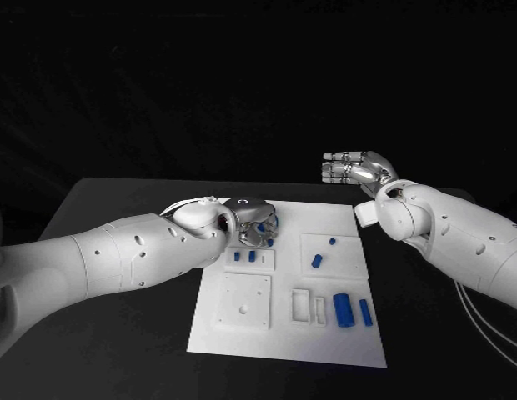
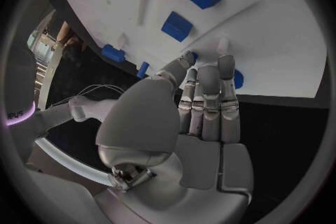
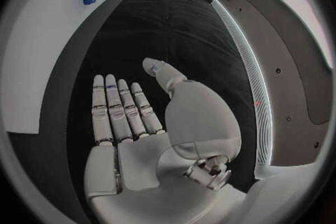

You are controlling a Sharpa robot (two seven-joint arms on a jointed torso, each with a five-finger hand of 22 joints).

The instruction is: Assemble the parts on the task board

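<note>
Fingers point(image 2: 209, 102) of the left hand point(image 1: 249, 218), silver and segmented, are curled towards the thumb, close together over the far left corner of the task board point(image 1: 355, 337), tips beside a round blue part point(image 2: 237, 78); whether they hold it cannot be told. Blocky and cylindrical blue parts point(image 1: 344, 310) lie on the flat white board mid-table point(image 1: 127, 196). Beyond its far right corner, the right hand point(image 1: 355, 169) hovers, fingers released, holding nothing.
</note>
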